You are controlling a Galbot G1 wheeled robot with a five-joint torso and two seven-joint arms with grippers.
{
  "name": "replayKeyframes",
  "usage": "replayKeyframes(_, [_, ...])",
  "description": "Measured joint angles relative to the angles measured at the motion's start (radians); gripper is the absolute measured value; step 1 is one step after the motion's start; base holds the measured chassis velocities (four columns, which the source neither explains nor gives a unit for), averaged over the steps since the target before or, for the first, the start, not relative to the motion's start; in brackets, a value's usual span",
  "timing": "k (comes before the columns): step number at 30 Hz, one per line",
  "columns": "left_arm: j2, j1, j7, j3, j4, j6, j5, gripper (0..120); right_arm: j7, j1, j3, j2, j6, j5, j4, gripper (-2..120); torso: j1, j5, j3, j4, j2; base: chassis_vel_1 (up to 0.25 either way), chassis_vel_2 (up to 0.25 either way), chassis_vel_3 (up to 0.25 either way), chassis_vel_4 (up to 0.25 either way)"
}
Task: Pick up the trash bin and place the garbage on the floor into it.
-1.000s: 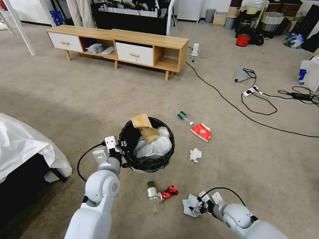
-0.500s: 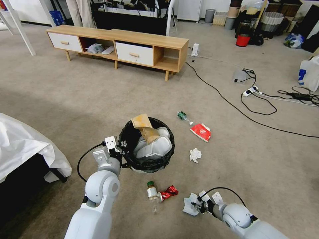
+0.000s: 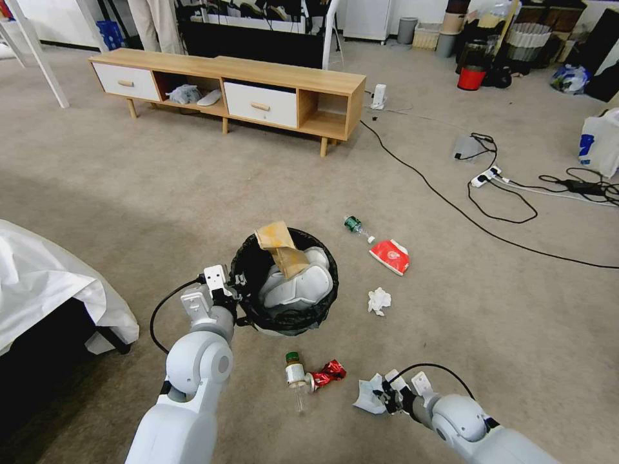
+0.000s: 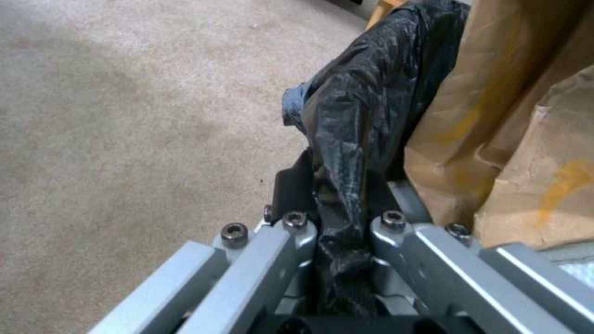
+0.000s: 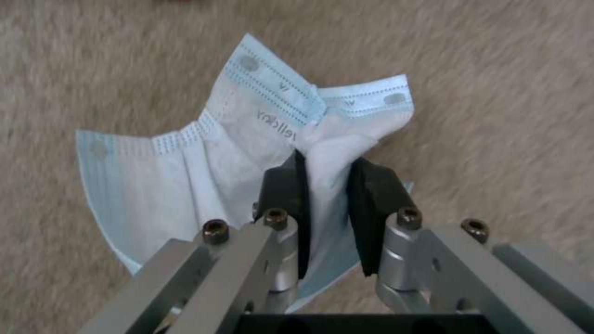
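The trash bin (image 3: 284, 320), white with a black bag over its rim, sits just ahead of me, a crumpled brown paper bag (image 3: 280, 248) sticking out of it. My left gripper (image 3: 231, 291) is shut on the near-left rim; in the left wrist view the fingers (image 4: 296, 185) pinch the black liner (image 4: 365, 102) beside the paper bag (image 4: 507, 139). My right gripper (image 3: 385, 401) is shut on a pale blue face mask (image 3: 367, 399) low over the carpet, its pads (image 5: 281, 190) clamping a fold of the mask (image 5: 204, 157). On the floor lie a green-capped bottle (image 3: 295, 377), red wrapper (image 3: 329, 372), tissue (image 3: 379, 300), red packet (image 3: 391, 255) and another bottle (image 3: 356, 227).
A white-sheeted bed (image 3: 45, 277) stands close on the left. A low wooden cabinet (image 3: 258, 84) spans the back. Black cables (image 3: 490, 212) and a power strip (image 3: 487, 175) trail across the right floor, with a white bag (image 3: 599, 145) and a red bucket (image 3: 471, 77) beyond.
The face mask has bunched up and drawn slightly toward the right gripper. The left arm and the bin have not moved.
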Motion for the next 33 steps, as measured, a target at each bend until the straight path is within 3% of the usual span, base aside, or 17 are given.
replayKeyframes(20, [-0.006, -0.01, -0.008, 0.012, -0.008, 0.005, 0.0, 4, 0.049, -0.042, 0.157, -0.079, 0.005, 0.025, 0.175, 14, 0.0, -0.0002, 0.0, -0.0002, 0.0, 0.0, 0.0, 0.0, 0.0])
replayKeyframes(25, [-0.004, -0.008, -0.008, 0.013, -0.01, 0.006, 0.0, 4, 0.05, -0.042, 0.19, -0.076, 0.005, 0.027, 0.197, 0, 0.0, -0.0002, 0.0, -0.0001, 0.0, 0.0, 0.0, 0.0, 0.0])
replayKeyframes(33, [0.006, -0.002, -0.009, 0.006, -0.019, 0.008, -0.007, 4, 0.055, -0.041, 0.237, -0.07, 0.01, 0.038, 0.232, 0, 0.0, -0.0002, 0.0, -0.0001, 0.0, 0.0, 0.0, 0.0, 0.0])
